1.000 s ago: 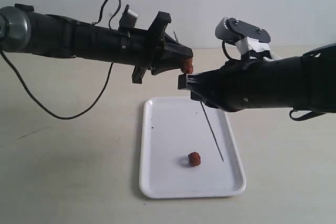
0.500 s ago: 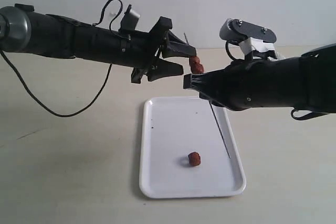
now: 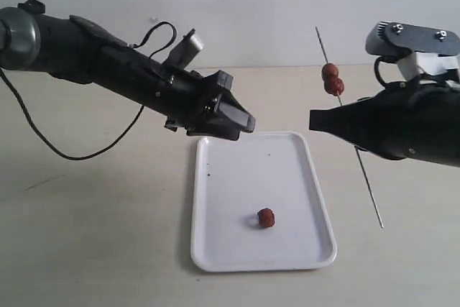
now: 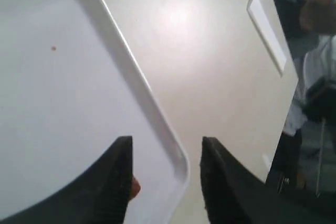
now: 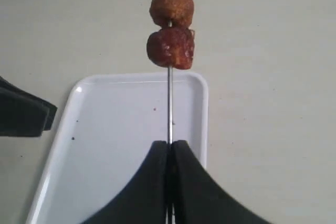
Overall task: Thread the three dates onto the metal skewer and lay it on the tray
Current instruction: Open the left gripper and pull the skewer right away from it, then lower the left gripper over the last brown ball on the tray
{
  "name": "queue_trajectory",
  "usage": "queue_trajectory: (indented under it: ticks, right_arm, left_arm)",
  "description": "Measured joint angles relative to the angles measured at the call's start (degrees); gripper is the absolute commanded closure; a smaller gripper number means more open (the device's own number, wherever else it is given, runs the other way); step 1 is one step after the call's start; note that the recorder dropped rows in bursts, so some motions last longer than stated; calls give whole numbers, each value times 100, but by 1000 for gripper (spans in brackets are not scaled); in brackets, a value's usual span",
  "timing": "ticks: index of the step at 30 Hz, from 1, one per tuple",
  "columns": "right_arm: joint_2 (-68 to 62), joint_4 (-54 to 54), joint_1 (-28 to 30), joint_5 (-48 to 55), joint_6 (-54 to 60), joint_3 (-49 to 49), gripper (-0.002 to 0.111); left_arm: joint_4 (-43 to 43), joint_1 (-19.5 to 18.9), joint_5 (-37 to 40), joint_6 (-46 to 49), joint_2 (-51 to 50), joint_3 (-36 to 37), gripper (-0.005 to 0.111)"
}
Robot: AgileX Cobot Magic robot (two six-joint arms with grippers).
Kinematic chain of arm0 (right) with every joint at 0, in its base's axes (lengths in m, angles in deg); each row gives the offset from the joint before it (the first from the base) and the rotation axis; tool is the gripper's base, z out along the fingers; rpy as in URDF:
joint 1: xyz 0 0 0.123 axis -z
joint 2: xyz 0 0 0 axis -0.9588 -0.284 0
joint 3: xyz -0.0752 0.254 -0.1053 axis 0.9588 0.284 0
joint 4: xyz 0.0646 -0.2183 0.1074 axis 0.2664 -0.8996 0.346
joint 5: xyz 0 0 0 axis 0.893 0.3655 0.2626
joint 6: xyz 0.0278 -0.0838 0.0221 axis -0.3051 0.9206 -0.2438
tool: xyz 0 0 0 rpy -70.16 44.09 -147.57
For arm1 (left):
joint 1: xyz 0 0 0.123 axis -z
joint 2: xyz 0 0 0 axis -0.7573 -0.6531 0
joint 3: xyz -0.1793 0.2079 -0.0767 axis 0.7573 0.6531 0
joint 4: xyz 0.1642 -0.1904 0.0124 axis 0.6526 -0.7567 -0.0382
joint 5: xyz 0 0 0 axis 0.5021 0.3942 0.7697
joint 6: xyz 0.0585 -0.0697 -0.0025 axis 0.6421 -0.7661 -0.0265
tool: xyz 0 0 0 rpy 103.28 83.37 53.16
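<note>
Two reddish-brown dates (image 3: 332,79) sit threaded near the upper end of the thin metal skewer (image 3: 366,185), which slants over the table right of the white tray (image 3: 215,249). My right gripper (image 3: 313,120) is shut on the skewer's middle. In the right wrist view the gripper (image 5: 169,144) pinches the skewer (image 5: 169,103) below the dates (image 5: 170,48). A third date (image 3: 266,217) lies on the tray. My left gripper (image 3: 244,124) hovers over the tray's far left corner. It stands open and empty (image 4: 165,148), and the loose date (image 4: 135,187) peeks out beside one finger.
A black cable (image 3: 72,152) loops over the beige table on the left. The skewer's lower tip hangs above the table just right of the tray. A white strip (image 4: 268,32) lies on the table in the left wrist view.
My left gripper has let go of the date it pushed onto the skewer and dropped back left over the tray's corner. My right arm has pulled right, carrying the skewer with two dates.
</note>
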Motion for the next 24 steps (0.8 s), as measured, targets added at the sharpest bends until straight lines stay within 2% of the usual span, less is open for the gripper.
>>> queue_trajectory:
  ticks: [4, 10, 16, 22, 24]
  right_arm:
    - [492, 0, 0, 205, 24, 314, 108]
    - [834, 12, 0, 252, 238, 720, 108]
    - [845, 12, 0, 252, 303, 968, 108]
    - [845, 12, 0, 640, 317, 982, 108]
    - [845, -40, 0, 662, 317, 982, 108]
  left_arm:
    - [689, 259, 284, 204, 21, 0, 65]
    - [1758, 892, 298, 546, 259, 0, 65]
    - [3306, 1498, -366, 685, 591, 0, 65]
    - [4992, 2154, -1080, 398, 509, 0, 65]
    - [5163, 2275, -1239, 398, 436, 0, 65]
